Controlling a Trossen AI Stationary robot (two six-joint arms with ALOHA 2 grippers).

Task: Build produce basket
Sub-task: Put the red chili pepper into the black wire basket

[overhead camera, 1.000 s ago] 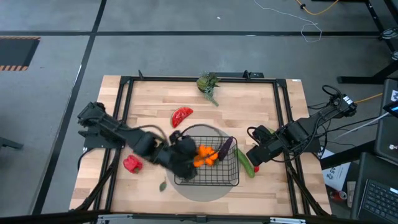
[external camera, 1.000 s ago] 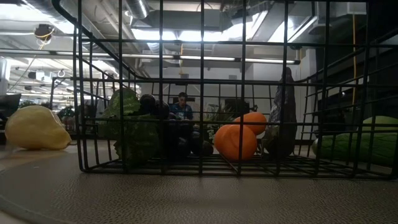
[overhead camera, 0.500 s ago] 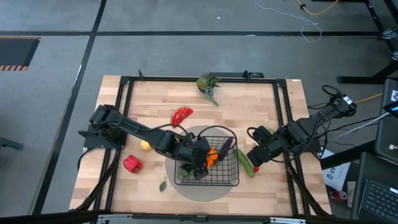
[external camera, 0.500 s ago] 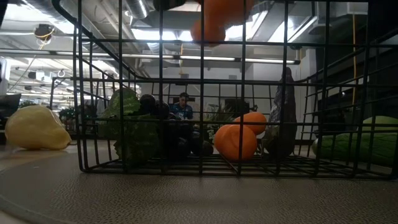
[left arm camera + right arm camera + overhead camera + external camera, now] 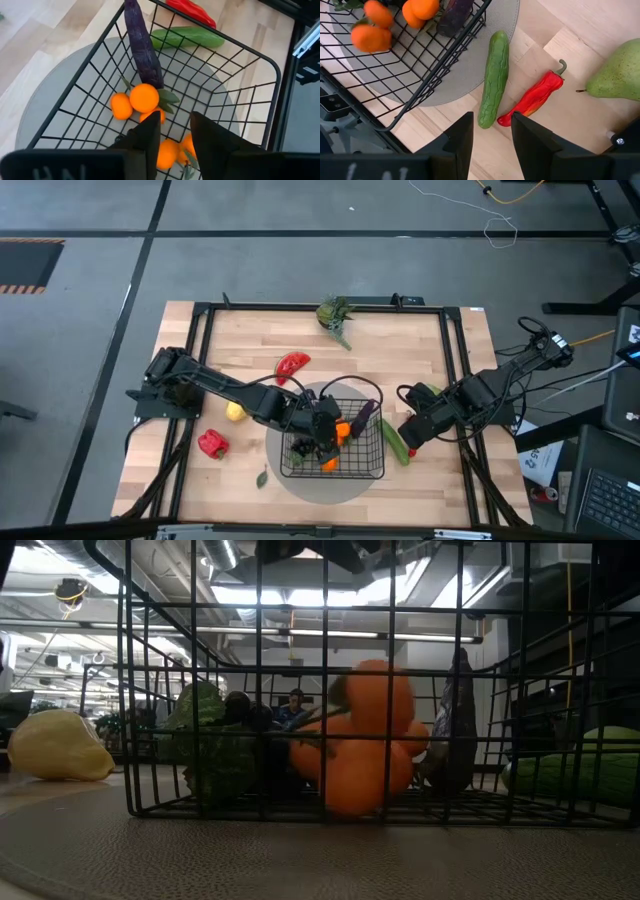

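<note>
**Oranges in the basket, left gripper over it**

We read no clear writing; only blurred pale letters on the left wrist housing, too cut off to make out.

We see the left gripper (image 5: 325, 438) above the black wire basket (image 5: 372, 470), its fingers (image 5: 146, 137) parted with nothing between them. Below them a cluster of oranges (image 5: 136, 101) lies on the mesh floor, and a second orange cluster (image 5: 362, 740) shows blurred inside the basket. The purple eggplant (image 5: 142, 47) leans against the basket's wall by the oranges. Dark grapes (image 5: 245, 707) and green leaves sit at the other side.

The basket stands on a grey round mat (image 5: 470, 65). Just outside its wall lie the green cucumber (image 5: 493, 77) and, touching its end, the red chili (image 5: 535, 97); the green pear (image 5: 615, 72) is near. The right gripper (image 5: 408, 432) hovers over these, fingers apart and empty.

On the table (image 5: 420, 350) the watermelon slice (image 5: 292, 364), yellow fruit (image 5: 235, 412), red pepper (image 5: 211, 443) and a leafy green bunch (image 5: 335, 313) lie well apart, with bare wood between them.
</note>
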